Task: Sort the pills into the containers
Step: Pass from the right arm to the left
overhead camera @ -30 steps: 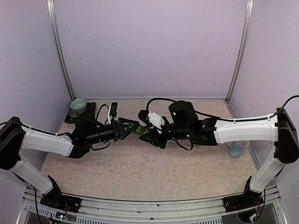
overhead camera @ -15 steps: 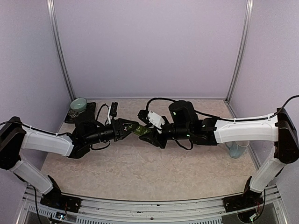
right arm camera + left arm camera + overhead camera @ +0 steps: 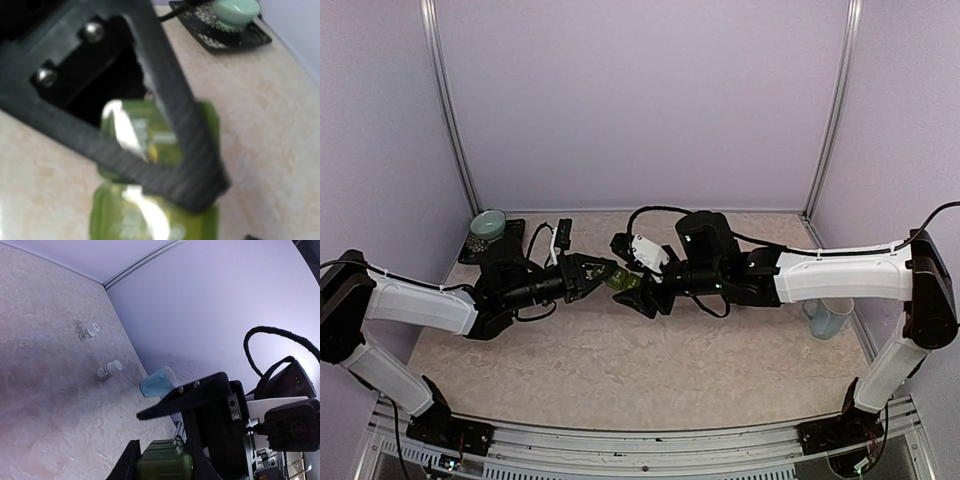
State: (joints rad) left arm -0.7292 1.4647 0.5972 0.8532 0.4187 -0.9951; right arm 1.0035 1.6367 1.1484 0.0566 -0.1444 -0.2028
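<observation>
Right gripper [image 3: 638,296] loosened, left gripper [image 3: 607,273] clamping containers [image 3: 618,281], arms stretched inward

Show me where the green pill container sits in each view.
Top external: container left of centre.
Left wrist: container at bottom edge, centre.
Right wrist: container centre to bottom edge, partly hidden.
Landmark: pale green bowl, far left in top external; bowl top right in right wrist.

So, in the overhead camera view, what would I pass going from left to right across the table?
A pale green bowl → green pill containers → pale blue mug.
</observation>
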